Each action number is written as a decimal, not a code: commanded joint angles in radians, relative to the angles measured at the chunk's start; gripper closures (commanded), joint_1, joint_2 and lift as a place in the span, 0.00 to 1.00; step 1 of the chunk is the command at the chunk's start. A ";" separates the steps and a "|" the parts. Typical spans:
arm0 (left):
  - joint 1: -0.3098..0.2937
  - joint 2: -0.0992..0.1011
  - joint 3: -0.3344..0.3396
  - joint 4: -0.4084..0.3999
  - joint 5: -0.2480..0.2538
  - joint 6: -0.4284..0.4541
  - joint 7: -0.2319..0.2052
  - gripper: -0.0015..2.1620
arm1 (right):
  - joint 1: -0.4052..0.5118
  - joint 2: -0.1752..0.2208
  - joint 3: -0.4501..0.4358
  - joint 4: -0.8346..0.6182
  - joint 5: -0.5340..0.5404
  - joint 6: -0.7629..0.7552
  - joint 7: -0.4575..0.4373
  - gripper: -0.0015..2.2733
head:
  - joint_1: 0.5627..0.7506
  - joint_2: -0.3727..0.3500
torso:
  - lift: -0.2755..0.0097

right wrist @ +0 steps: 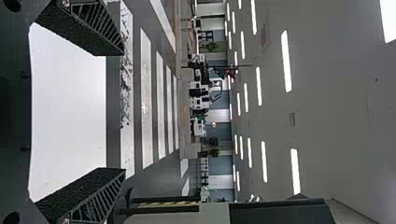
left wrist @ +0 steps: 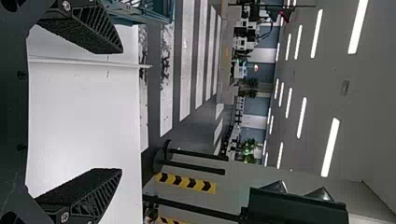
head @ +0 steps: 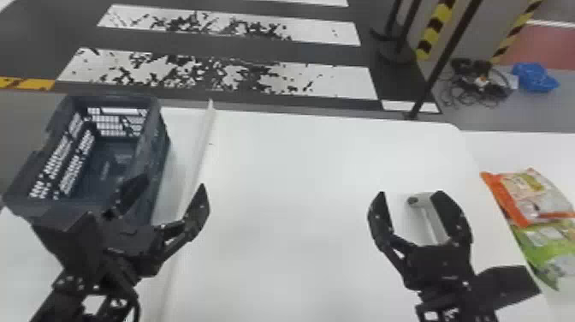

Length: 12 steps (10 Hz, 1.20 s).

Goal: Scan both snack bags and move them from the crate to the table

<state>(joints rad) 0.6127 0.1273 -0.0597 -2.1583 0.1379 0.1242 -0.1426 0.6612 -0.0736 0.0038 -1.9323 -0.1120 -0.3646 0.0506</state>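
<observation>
head view: the orange snack bag (head: 534, 195) and green snack bag (head: 549, 246) lay on the surface (head: 530, 150), right of the nearer right end effector (head: 410, 193), spread wide; the left end effector (head: 173, 181), also wide, hung by the crate (head: 155, 141).

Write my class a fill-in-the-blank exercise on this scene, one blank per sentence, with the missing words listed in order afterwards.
1. The crate stands on the robot's ____ side.
2. Both the left tool and the right tool are ____ rather than shut.
3. Beside the orange-and-white snack bag lies a second snack bag, mostly ____ in colour.
4. Of the two tools, the snack bags lie nearer the ____ one.

Missing words: left; open; green; right.
</observation>
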 commanded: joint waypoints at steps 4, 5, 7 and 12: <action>0.002 0.000 0.000 -0.002 0.000 -0.008 0.000 0.04 | 0.005 0.000 0.015 -0.008 0.002 -0.001 0.000 0.02 | 0.70 0.40 | 0.66; 0.002 0.000 0.000 0.000 0.000 -0.008 0.000 0.04 | 0.005 0.000 0.015 -0.008 0.003 -0.001 0.000 0.02 | 0.70 0.40 | 0.66; 0.001 0.000 0.000 0.006 0.000 -0.008 0.000 0.04 | 0.003 0.000 0.015 -0.008 0.006 -0.001 0.000 0.02 | 0.70 0.41 | 0.66; -0.001 -0.002 0.000 0.017 0.000 -0.008 0.001 0.04 | -0.005 0.000 0.018 -0.004 0.006 -0.001 0.000 0.02 | 0.70 0.41 | 0.66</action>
<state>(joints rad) 0.6119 0.1258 -0.0598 -2.1421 0.1380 0.1159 -0.1410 0.6570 -0.0736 0.0206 -1.9360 -0.1058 -0.3657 0.0506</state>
